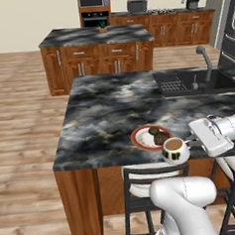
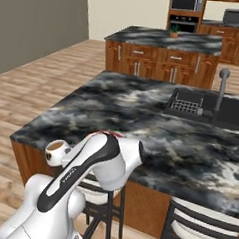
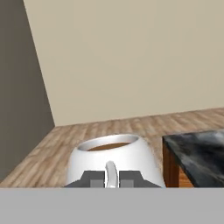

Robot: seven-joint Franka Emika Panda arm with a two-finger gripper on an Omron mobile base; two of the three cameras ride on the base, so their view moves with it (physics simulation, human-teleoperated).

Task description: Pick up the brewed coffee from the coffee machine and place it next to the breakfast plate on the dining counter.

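My gripper (image 1: 187, 144) is shut on the handle of the brewed coffee (image 1: 174, 150), a small white cup with a dark patterned band and brown liquid. The cup hangs upright at the front edge of the dining counter (image 1: 104, 110), just right of the breakfast plate (image 1: 143, 139), which has a red rim and dark food pieces. In the hand view the cup (image 3: 113, 157) sits right ahead, its handle between my fingertips (image 3: 92, 178), with the counter's corner (image 3: 197, 146) to the right. From the right base the cup (image 2: 56, 150) shows beside my arm. The coffee machine (image 1: 193, 1) stands on the far back counter.
A sink (image 1: 186, 82) with a tall faucet (image 1: 204, 63) is set in the counter's right part. Bar stools (image 1: 144, 184) stand under the front edge. A smaller wood island (image 1: 97, 54) with a small plant lies beyond, with wood floor to the left.
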